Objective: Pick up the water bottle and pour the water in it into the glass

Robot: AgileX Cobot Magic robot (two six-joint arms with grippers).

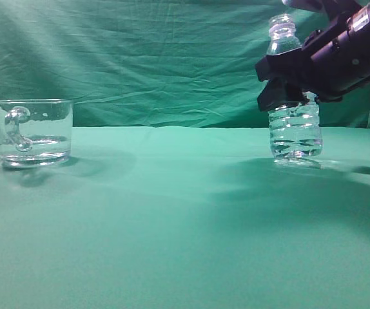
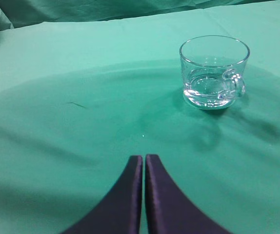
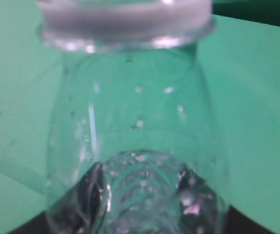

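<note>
The water bottle (image 1: 294, 132) stands at the right, clear and ribbed, with no cap, and leans slightly. Water (image 1: 294, 143) fills its lower part. My right gripper (image 1: 287, 87) is shut on the bottle's middle. In the right wrist view the bottle (image 3: 130, 112) fills the frame, and the gripper's (image 3: 137, 178) dark fingers show on both sides of it. I cannot tell whether the base touches the cloth. The glass (image 1: 40, 129) sits far left, its handle toward the camera. My left gripper (image 2: 144, 157) is shut and empty above the cloth, and the glass (image 2: 213, 73) lies ahead to its right.
A green cloth (image 1: 172, 219) covers the table and hangs as a backdrop (image 1: 140, 58) behind it. Open cloth lies between the glass and the bottle. The left arm does not show in the exterior view.
</note>
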